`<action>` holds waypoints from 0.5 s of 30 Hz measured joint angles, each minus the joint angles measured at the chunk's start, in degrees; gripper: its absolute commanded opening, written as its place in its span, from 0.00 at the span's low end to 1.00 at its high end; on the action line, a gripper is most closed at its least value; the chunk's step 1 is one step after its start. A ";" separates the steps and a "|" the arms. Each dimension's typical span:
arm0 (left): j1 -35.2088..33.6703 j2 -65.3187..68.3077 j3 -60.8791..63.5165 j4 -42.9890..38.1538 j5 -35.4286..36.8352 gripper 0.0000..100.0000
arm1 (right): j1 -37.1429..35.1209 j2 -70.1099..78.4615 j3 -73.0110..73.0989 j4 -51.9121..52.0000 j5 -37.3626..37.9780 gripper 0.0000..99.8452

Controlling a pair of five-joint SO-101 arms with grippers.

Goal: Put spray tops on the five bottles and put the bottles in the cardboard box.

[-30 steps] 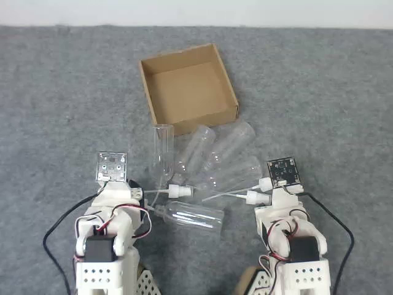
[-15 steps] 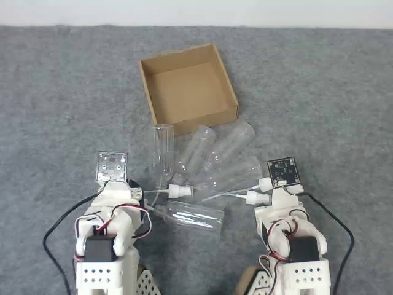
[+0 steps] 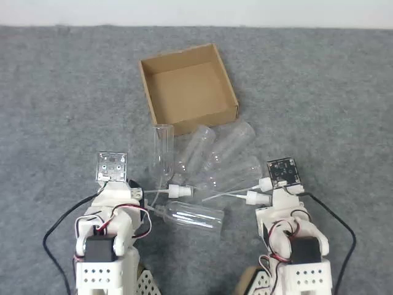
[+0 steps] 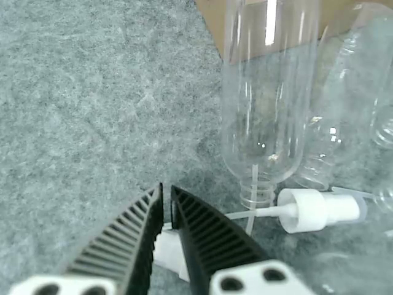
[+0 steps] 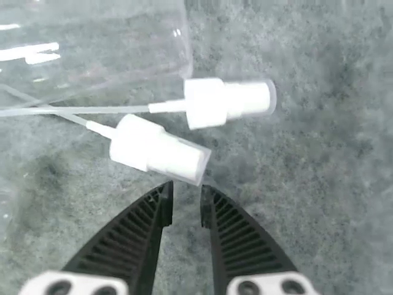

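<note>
The open cardboard box (image 3: 188, 86) stands at the back centre, with nothing in it. In front of it several clear uncapped bottles (image 3: 163, 150) lie in a loose fan, and one more bottle (image 3: 191, 216) lies between the arms. A white spray top (image 3: 178, 191) lies near the left arm; two others (image 3: 258, 198) lie by the right arm. My left gripper (image 4: 166, 187) is shut over the carpet, short of a bottle neck (image 4: 256, 192) and a spray top (image 4: 316, 210). My right gripper (image 5: 186, 187) is slightly open, just in front of two spray tops (image 5: 159, 150) (image 5: 227, 101).
Grey carpet (image 3: 319, 92) covers the table, with open room to the left and right of the box. Thin dip tubes (image 3: 218, 195) from the spray tops cross the gap between the bottles. Cables (image 3: 58, 227) loop beside both arm bases.
The rear part of the right arm has shifted very slightly. The bottles, spray tops, box and left arm are where they were.
</note>
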 measured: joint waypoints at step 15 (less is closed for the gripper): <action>0.00 0.00 0.00 0.00 0.00 0.01 | -0.09 -0.70 -5.45 1.67 31.82 0.04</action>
